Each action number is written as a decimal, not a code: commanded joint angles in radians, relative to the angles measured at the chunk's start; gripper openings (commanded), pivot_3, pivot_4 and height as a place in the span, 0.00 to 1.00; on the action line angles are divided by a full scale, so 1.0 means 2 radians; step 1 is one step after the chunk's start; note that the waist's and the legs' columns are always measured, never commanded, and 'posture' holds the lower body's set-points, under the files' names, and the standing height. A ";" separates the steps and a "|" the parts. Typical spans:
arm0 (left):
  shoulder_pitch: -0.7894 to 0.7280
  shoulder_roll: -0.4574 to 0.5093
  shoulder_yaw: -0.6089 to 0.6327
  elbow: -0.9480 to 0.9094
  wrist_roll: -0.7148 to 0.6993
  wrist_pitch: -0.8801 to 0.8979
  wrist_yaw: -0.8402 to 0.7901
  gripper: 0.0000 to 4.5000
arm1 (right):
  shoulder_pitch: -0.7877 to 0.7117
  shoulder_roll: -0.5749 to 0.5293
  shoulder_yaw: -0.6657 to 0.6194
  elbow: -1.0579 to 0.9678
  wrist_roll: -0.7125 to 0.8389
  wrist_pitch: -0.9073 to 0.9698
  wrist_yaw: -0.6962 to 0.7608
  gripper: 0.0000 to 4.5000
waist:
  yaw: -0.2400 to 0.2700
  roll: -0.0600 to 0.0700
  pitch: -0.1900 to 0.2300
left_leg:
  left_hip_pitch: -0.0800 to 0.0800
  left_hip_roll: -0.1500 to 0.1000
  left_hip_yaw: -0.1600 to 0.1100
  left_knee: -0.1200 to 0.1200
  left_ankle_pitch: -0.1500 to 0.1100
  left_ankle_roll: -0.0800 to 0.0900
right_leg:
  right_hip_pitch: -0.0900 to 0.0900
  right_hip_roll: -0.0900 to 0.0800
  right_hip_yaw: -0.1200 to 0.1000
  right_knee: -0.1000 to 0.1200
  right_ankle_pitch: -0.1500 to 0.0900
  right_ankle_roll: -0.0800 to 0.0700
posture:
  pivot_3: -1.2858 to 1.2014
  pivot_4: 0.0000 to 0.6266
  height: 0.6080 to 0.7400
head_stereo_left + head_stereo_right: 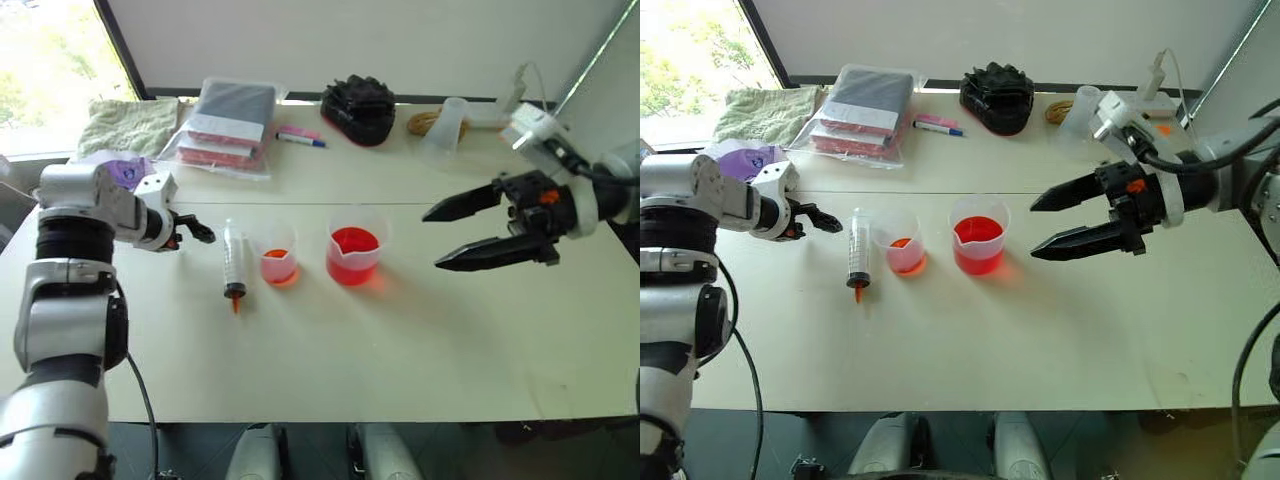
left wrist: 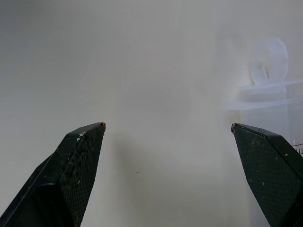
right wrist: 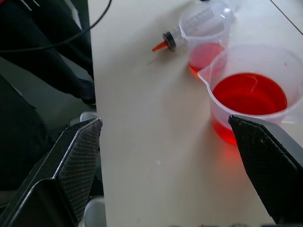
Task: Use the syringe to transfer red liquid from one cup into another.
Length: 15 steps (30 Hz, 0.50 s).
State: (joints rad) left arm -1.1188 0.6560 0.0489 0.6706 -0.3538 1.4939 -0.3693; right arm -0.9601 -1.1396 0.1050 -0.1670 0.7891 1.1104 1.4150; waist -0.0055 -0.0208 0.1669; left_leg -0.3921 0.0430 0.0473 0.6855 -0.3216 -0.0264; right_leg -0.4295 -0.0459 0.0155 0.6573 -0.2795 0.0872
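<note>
Red liquid [image 1: 353, 243] half fills the wide beaker [image 1: 354, 256] near the middle of the cream bench [image 1: 400, 340] in the head views. Just to its left stands the small narrow cup [image 1: 278, 254] with a shallow red layer at its bottom, the two apart. Left of that cup the syringe [image 1: 233, 262] lies flat, orange tip towards the near edge, close beside the cup but not touching. The left claw [image 1: 196, 231] hangs over the bench left of the syringe, pointing at it, holding nothing. The right claw [image 1: 462, 232] hovers right of the beaker, its fingers spread wide and empty, pointing left. Along the far edge lie a folded towel [image 1: 128, 124], a bagged packet [image 1: 228, 125], a marker pen [image 1: 300, 137], a black object [image 1: 358, 107] and a cloudy cup [image 1: 447, 125].

From the left wrist, both fingers stand wide apart over bare bench; a pale clear shape beside one finger is probably the syringe's plunger end, though it is too washed out to be sure.

From the right wrist, the fingers are spread with the beaker next to one of them; cup and syringe sit beyond.
</note>
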 commanded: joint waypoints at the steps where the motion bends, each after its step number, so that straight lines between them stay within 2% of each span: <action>1: -0.023 -0.011 0.030 -0.016 0.008 0.025 0.018 1.00 | -0.011 0.008 -0.005 0.000 -0.001 0.003 -0.005 1.00 | 0.001 0.000 0.000 | 0.000 0.000 0.000 0.000 0.000 0.000 | 0.000 0.000 0.000 0.000 0.000 0.000 | 0.52 0.24 1.00; 8: -0.058 -0.029 0.075 -0.009 0.020 0.051 0.044 1.00 | 0.002 0.016 -0.016 -0.008 0.000 0.004 -0.027 1.00 | -0.002 0.000 0.000 | 0.000 -0.001 0.000 0.000 0.000 0.000 | 0.000 -0.001 0.000 0.000 0.000 0.000 | 0.52 0.24 1.00; 15: -0.070 -0.041 0.082 -0.005 0.029 0.060 0.057 1.00 | 0.014 0.021 -0.026 -0.015 0.003 -0.001 -0.044 1.00 | -0.003 0.000 0.000 | 0.000 -0.001 0.000 0.000 0.000 0.000 | 0.000 -0.001 0.000 0.000 0.000 0.000 | 0.52 0.24 1.00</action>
State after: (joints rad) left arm -1.2257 0.5634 0.1920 0.6674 -0.3044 1.6060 -0.2607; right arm -0.9267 -1.0992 0.0960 -0.1754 0.7881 1.1203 1.3326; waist -0.0117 -0.0210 0.1669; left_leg -0.3916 0.0416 0.0475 0.6852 -0.3212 -0.0271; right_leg -0.4298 -0.0475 0.0156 0.6588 -0.2790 0.0880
